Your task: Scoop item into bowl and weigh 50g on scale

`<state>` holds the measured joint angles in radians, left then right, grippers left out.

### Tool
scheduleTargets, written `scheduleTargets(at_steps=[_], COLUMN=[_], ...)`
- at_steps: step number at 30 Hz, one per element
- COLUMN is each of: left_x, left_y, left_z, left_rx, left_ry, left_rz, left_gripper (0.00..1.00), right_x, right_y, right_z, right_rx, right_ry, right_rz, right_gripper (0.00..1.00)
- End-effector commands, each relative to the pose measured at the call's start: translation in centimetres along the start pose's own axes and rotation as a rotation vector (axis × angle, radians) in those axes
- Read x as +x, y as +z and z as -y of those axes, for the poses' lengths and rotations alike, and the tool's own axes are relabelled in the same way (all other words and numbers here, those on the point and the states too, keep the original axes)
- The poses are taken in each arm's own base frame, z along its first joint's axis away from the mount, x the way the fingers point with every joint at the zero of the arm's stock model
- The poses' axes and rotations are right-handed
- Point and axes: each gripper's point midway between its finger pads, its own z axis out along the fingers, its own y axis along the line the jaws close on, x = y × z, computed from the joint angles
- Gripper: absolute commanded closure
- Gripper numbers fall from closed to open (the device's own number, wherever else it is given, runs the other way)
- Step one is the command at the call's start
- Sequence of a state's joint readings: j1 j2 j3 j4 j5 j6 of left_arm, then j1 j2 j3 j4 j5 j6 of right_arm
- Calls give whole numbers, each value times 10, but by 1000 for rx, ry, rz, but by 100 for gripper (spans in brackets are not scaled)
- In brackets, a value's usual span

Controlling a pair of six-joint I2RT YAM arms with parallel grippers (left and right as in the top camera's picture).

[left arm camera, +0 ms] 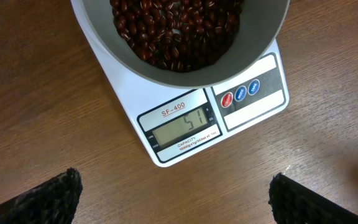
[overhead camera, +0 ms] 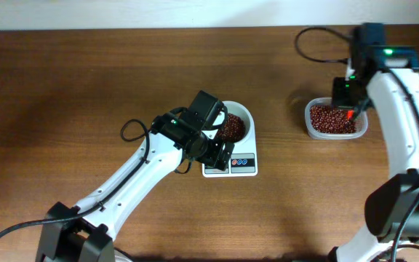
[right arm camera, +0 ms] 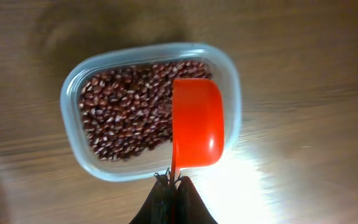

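Note:
The white bowl [overhead camera: 240,114] stands on the white scale [overhead camera: 242,166] and holds dark red beans [left arm camera: 176,28]. In the left wrist view the scale [left arm camera: 253,115] shows its grey display [left arm camera: 184,127] reading about 51, beside red and blue buttons [left arm camera: 241,93]. My left gripper [left arm camera: 176,199] is open and empty, hovering over the front left part of the scale. My right gripper [right arm camera: 174,183] is shut on the handle of an orange-red scoop [right arm camera: 196,121], held above the right end of a clear tub [right arm camera: 73,87] of beans [right arm camera: 123,112]. The scoop looks empty.
The clear tub [overhead camera: 310,129] of beans sits at the right back of the brown wooden table. Black cables loop near the left arm [overhead camera: 133,131] and behind the right arm [overhead camera: 318,44].

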<state>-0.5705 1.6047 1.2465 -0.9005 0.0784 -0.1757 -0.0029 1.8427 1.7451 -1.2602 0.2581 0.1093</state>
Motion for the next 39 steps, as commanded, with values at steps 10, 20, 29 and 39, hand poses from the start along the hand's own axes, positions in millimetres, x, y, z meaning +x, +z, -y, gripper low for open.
scheduleTargets(at_steps=[10,20,29,39], left_x=[1,1,1,1], left_y=[2,2,2,2], left_z=[1,1,1,1], left_rx=[0,0,0,0], left_ry=[19,19,19,19], left_rz=[-9,-9,-9,-9], left_gripper=[1,1,1,1], right_x=[13,50,36,60], right_y=[-93,-84,-36,-19], right_z=[-155,-238,-255,-268], right_rx=[-933,-838,-713,-806], right_ry=[-361,-640,-694,-686], right_rz=[119,83,89,-23], right_gripper=[96,96,96,96])
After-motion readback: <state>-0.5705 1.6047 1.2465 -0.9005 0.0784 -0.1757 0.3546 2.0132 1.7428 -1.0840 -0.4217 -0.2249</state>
